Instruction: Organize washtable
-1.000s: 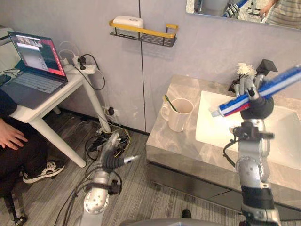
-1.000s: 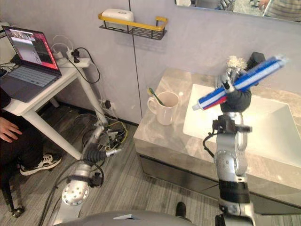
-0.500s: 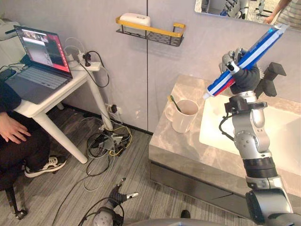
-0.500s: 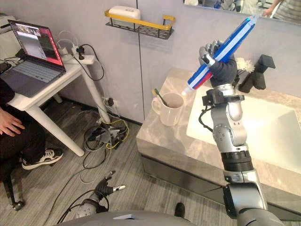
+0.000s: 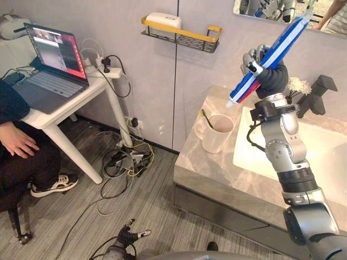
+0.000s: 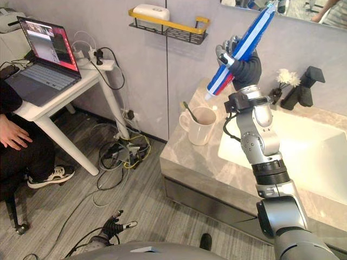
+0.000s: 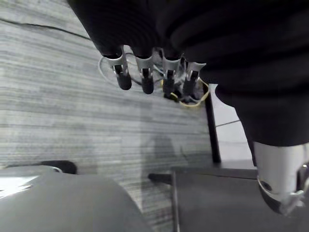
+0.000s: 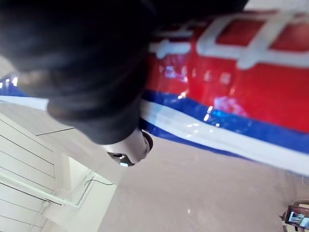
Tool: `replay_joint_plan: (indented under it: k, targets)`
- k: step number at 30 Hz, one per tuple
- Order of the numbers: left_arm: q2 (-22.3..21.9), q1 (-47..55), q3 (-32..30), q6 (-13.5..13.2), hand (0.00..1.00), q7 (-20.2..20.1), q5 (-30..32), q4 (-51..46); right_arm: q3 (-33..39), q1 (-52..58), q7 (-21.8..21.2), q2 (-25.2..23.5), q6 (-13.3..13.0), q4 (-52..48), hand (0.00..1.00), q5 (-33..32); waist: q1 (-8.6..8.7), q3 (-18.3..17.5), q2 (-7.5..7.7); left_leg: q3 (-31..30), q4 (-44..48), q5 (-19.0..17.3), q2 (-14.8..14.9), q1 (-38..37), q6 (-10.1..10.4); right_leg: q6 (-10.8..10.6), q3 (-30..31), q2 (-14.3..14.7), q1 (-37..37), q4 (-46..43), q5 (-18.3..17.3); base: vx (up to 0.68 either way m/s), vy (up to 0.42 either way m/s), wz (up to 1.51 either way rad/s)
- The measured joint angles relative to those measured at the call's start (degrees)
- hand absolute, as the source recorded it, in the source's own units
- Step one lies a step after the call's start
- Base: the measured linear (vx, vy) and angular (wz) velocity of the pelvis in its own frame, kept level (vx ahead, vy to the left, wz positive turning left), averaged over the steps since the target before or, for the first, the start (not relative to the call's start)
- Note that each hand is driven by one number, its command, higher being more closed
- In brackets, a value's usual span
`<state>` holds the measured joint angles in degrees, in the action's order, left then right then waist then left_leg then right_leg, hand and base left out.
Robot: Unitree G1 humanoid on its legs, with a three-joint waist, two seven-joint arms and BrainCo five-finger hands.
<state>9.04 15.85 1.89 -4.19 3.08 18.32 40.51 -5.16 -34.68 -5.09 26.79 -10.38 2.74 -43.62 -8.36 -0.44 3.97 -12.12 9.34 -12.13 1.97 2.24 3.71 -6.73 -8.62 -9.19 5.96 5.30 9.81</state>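
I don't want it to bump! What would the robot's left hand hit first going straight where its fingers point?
Probably the cable tangle on the floor: the wrist view of the left hand shows it just past the straight fingertips. Depth is unclear, so it may graze bare floor first.

Washtable top (image 5: 217,168): grey stone, up against the wall.
On it: a white mug (image 5: 216,135) near the left end, with a toothbrush (image 5: 206,119) standing in it; a white sink (image 5: 314,157) set in just beside the mug; a black tap (image 5: 317,95) and small white flowers (image 5: 297,85) at the back.
White table (image 5: 59,111): an open laptop (image 5: 49,70) and a white plug strip (image 5: 105,70) lie on it.
Wall shelf (image 5: 181,35): yellow and black, with a white box (image 5: 162,20) on it.
Floor (image 5: 70,211): grey wood, with a heap of cables (image 5: 127,162) by the wall, between the table and the washtable.
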Motion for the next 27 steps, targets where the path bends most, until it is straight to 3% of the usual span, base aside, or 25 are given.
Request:
replay_joint_plan:
  k: [9,27]
  targets:
    - [-0.20,-0.06,-2.60,1.16,0.00,0.17,-1.68,5.61,-1.14,-0.03,-0.07,1.43,1.07,0.00,1.00,0.54,0.01,0.89,0.03,0.03,-0.09,0.00,0.19,-0.04,0.01,0.00,0.01,0.15,0.00,0.00,0.00,0.00,0.000,0.00]
    - [-0.22,-0.04,-2.97,1.22,0.00,0.14,-1.69,6.68,-2.05,-0.01,-0.48,1.44,2.28,0.46,1.00,4.52,0.01,2.26,-0.31,0.02,-0.16,0.04,0.23,-0.05,0.05,0.02,0.01,0.18,0.02,0.00,-0.01,0.00,0.000,0.00]
